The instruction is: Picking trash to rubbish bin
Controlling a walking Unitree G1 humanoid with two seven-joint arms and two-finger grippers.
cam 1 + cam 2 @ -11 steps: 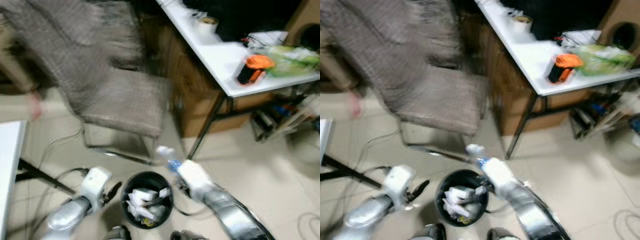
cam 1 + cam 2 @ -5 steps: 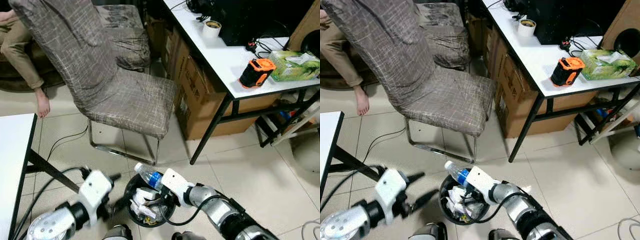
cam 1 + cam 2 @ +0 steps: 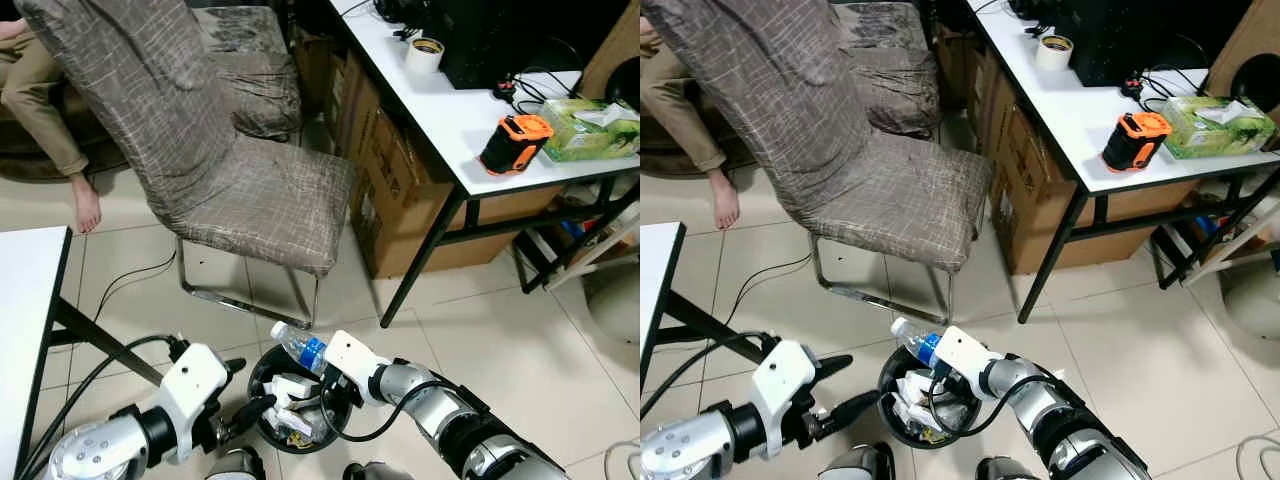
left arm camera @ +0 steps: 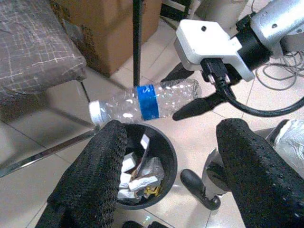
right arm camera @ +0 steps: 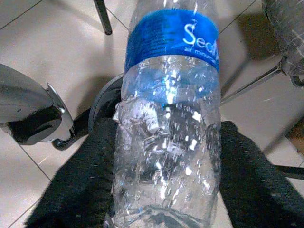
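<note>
Nearest the camera, at about six o'clock in the head views, a black rubbish bin [image 3: 296, 405] stands on the pale tiled floor [image 3: 470, 340], partly filled with crumpled white wrappers [image 3: 288, 395]. At roughly two o'clock from it the right gripper [image 5: 166, 156] has its two black fingers clamped on the body of a clear plastic bottle [image 3: 302, 348] with a blue label. The bottle lies nearly level, its white cap toward the chair, and hangs over the bin's far rim, above the opening rather than inside it. In the right wrist view the black finger pads [image 5: 83, 166] press both sides of the bottle's crinkled wall.

At about eight o'clock from the bin the left gripper [image 4: 171, 156] hovers just beside the rim with its fingers spread apart and nothing between them. Its wrist view looks across the bin toward the bottle and the right arm's white wrist block [image 4: 211, 42].

Farther out, at eleven o'clock, a chair [image 3: 215, 160] with a grey patterned cover stands on chrome legs. A white desk edge [image 3: 25, 300] sits at nine o'clock. Beyond the chair, at ten o'clock, a person's bare foot [image 3: 86, 205] and trouser leg show.

At one to two o'clock a white table [image 3: 450, 110] on black legs carries an orange and black device [image 3: 512, 143], a green tissue box [image 3: 590, 128] and a tape roll [image 3: 427, 53]. A cardboard box [image 3: 385, 190] sits beneath it.
</note>
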